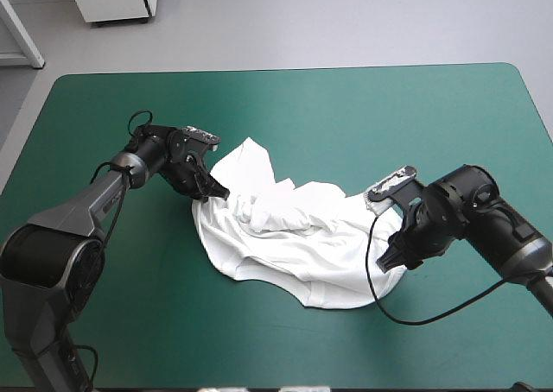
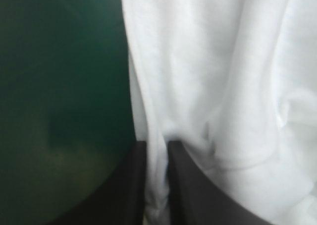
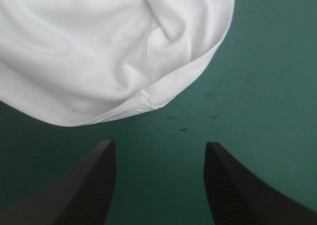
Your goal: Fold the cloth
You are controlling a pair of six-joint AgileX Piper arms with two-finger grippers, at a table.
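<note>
Left claw (image 2: 157, 148) is clamped on an edge of the crumpled white T-shirt (image 2: 223, 86). Right claw (image 3: 158, 150) is spread apart just beside the T-shirt's opposite edge, over the teal-green table (image 3: 267, 61).

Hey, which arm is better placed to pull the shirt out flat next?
Probably left. The left gripper is shut on the T-shirt; the right gripper stands open, the T-shirt ahead of its fingers, ungrasped.

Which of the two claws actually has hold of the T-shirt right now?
The left claw, shut on the T-shirt. The right claw stands open over the teal-green cover, short of the fabric.
</note>
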